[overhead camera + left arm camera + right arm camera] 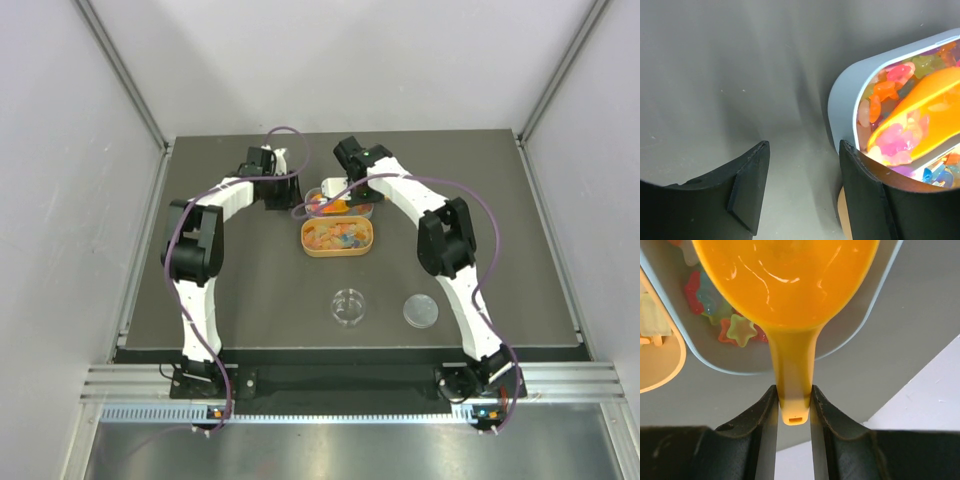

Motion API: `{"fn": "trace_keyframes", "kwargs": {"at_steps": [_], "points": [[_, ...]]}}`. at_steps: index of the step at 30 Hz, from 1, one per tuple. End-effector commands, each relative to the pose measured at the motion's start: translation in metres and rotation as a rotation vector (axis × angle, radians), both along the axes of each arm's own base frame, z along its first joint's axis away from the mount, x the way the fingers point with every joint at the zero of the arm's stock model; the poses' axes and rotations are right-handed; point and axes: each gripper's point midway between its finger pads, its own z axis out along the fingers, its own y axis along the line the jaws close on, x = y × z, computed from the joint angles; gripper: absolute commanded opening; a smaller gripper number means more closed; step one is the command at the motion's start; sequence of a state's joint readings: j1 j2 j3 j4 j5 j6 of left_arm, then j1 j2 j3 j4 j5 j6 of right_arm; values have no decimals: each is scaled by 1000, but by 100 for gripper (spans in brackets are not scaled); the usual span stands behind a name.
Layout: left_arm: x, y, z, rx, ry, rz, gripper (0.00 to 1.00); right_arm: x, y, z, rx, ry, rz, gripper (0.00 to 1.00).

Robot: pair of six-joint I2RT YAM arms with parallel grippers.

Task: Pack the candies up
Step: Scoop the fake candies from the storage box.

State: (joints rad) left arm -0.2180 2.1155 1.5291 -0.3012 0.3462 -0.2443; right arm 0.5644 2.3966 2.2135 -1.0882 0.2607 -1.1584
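Honestly, the left jaws worry me first: roughly half open, holding nothing, one finger just beside the smooth rounded wall of the pale grey tub (842, 100), so a nudge could shove it. The candies (892, 142) are translucent little stars and blobs, in the tub and heaped in the glossy orange plastic scoop (785, 280). The right jaws pinch its thin handle tight; any tilt spills them back into the tub.

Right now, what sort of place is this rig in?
Likely a robot lab test cell, not a home or shop: dark tabletop boxed in by plain white panels, aluminium rail along the near edge, left arm and right arm bolted there.
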Motion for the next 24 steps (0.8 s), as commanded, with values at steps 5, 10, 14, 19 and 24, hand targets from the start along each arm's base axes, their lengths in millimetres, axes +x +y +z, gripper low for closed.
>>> {"fn": "trace_keyframes", "kwargs": {"at_steps": [5,10,14,19,24], "points": [[5,0,46,17,-108,-35,63,-3,-1,5,149,23,-66,0],[5,5,63,29,-143,-43,64,-1,-9,12,183,3,-93,0],[4,11,77,44,-173,-47,65,-3,-23,28,169,-23,-105,0],[6,35,93,92,-210,-3,65,-19,-43,58,148,-59,-69,0],[14,70,105,120,-242,67,65,-47,-53,92,187,-91,-20,0]]}}
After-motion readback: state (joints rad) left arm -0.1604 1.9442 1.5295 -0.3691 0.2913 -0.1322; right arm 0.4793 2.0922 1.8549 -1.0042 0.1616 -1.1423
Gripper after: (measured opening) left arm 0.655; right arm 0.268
